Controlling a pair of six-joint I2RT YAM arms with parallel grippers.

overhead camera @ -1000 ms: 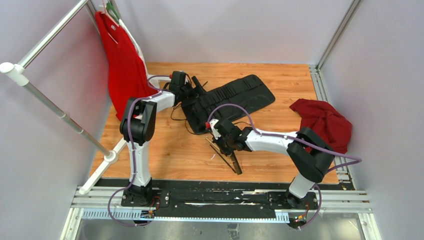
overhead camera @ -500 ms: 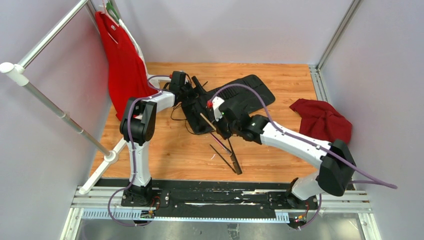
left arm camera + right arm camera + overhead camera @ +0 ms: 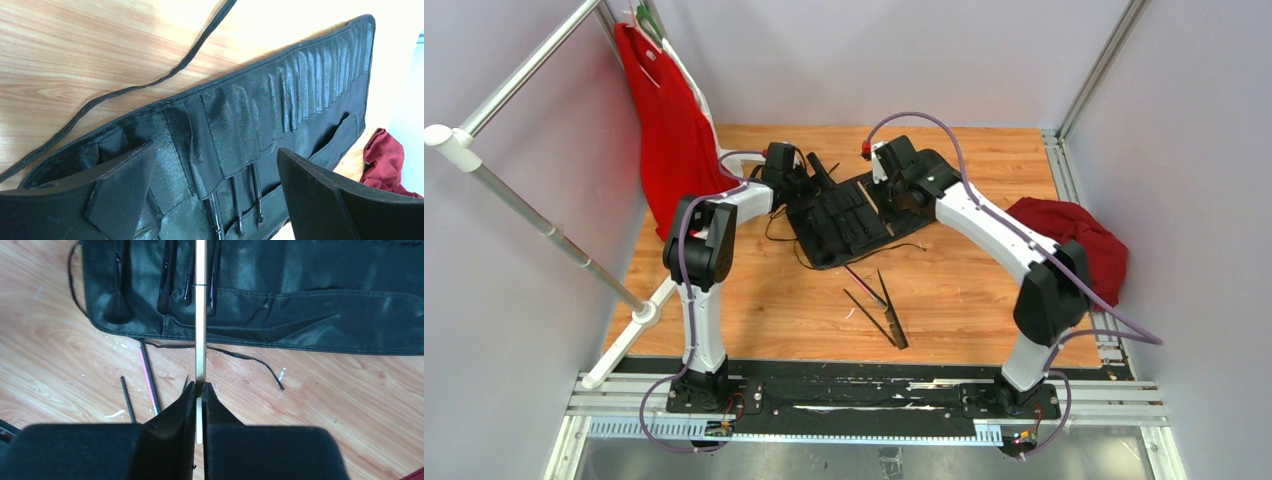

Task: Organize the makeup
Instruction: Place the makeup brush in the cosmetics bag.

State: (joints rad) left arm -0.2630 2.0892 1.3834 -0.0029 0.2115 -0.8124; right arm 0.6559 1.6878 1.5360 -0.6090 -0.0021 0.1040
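- Here, the right gripper [image 3: 200, 387] pinches the tail of a tan-shafted brush [image 3: 200, 315], jaws closed tight on it, the shaft pointing across the black roll [image 3: 310, 315].
- The left gripper [image 3: 215, 155] stands wide open astride the roll's pockets, holding nothing.
- Slotted brushes [image 3: 119, 307] sit in the roll; a pink brush [image 3: 148, 372] and a black brush [image 3: 127, 399] lie loose on the table [image 3: 350, 405].
- Light, stiff and slim, the held brush probably swivels when gripped at its end; mid-shaft, clear of the bristles, looks the safer hold.

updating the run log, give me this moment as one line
left end effector: open over black roll | right end effector: shut on tan brush | loose: pink brush, black brush
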